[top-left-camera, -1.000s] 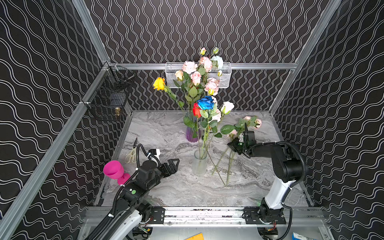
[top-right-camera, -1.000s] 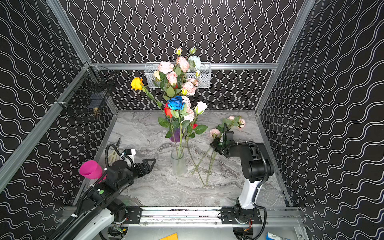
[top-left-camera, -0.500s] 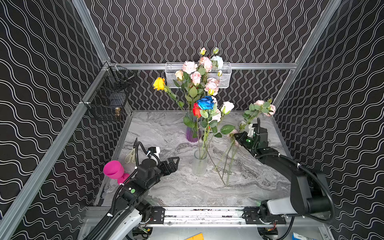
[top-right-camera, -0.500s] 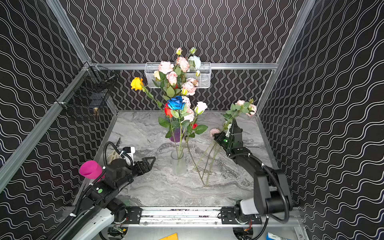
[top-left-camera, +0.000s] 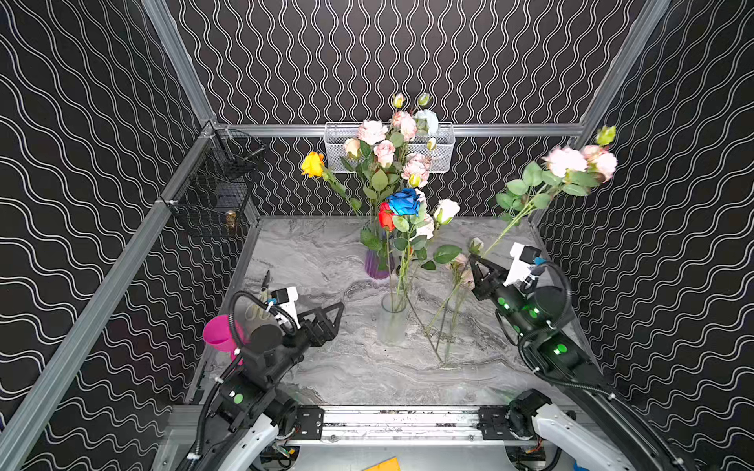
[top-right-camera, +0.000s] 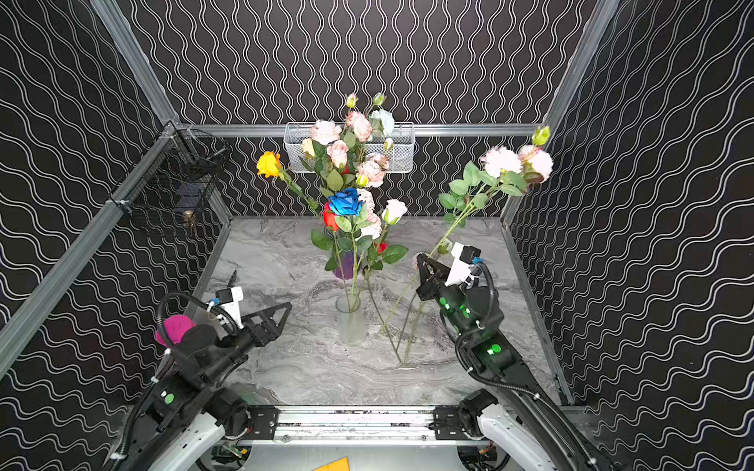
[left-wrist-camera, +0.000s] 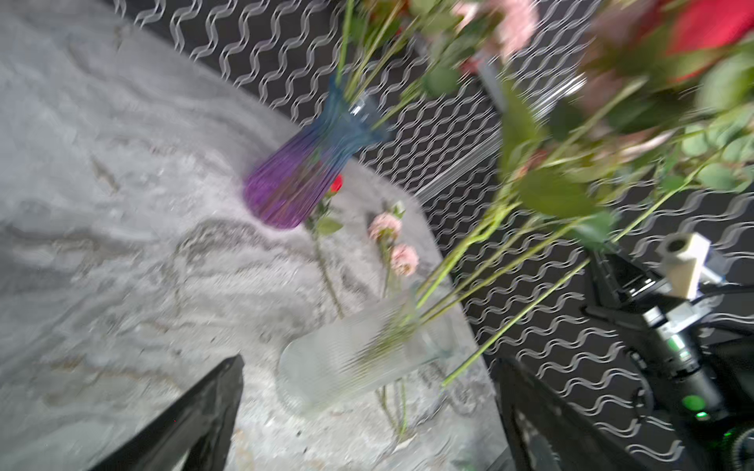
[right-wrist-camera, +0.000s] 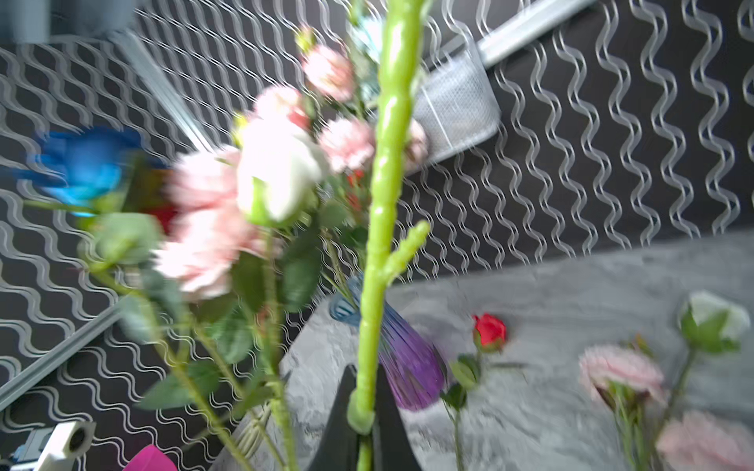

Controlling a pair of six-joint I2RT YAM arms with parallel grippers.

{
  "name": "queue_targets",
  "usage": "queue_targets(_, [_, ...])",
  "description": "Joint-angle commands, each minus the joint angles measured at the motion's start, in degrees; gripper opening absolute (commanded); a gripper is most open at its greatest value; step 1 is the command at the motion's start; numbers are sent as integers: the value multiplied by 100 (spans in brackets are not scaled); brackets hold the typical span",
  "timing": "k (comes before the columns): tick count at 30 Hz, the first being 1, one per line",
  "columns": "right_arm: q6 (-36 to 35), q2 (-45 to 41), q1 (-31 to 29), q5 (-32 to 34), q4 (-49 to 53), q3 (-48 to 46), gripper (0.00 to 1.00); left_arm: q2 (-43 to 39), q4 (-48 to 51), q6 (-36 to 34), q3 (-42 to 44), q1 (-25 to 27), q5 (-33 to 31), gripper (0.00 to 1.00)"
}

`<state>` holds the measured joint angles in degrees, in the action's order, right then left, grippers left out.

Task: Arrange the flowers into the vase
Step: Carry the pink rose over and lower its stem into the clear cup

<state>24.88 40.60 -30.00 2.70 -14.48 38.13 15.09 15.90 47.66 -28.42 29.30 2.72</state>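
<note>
Our right claw is clamped on the stem of a pink-headed flower, held high at two o'clock from the clear vase. Our left claw gapes wide and empty at nine o'clock. Other flowers lie on the table at three o'clock.

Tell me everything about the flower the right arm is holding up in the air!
The held flower is one long branching spray: a bumpy light-green, plastic-looking stem, round green leaves, two fluffy pale pink heads and a yellow-green bud on top. It leans up toward the right wall, off the table. The right tool is shut on its lower stem.
</note>
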Motion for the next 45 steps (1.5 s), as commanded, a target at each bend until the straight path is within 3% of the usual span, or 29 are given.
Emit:
queue_targets(1, [-586, 5, -267, 215, -79, 432, 0, -300, 119, 83, -114, -10, -257, 98])
queue_targets(9, [-1610, 938, -1658, 282, -75, 2019, 0, -582, 480, 498, -127, -11, -516, 98])
queue_targets(15, [-3071, 2134, -3108, 1514, 170, 3084, 0, -604, 492, 440, -215, -6, -439, 98])
queue_targets(23, [-3282, 2800, -3195, 1809, -536, 3073, 0, -681, 774, 244, -406, -5, -515, 98])
queue_targets(30, [-3326, 3190, -3183, 1883, -358, 3180, 0, -788, 849, 114, -412, -10, -639, 98])
queue_targets(39, [-2657, 3000, -3205, 2036, 55, 2489, 0, -577, 538, 144, -139, -7, -535, 98])
queue_targets(45, [-2515, 2908, -3226, 2137, 182, 2201, 17, 179, -224, 26, -105, -12, -308, 98])
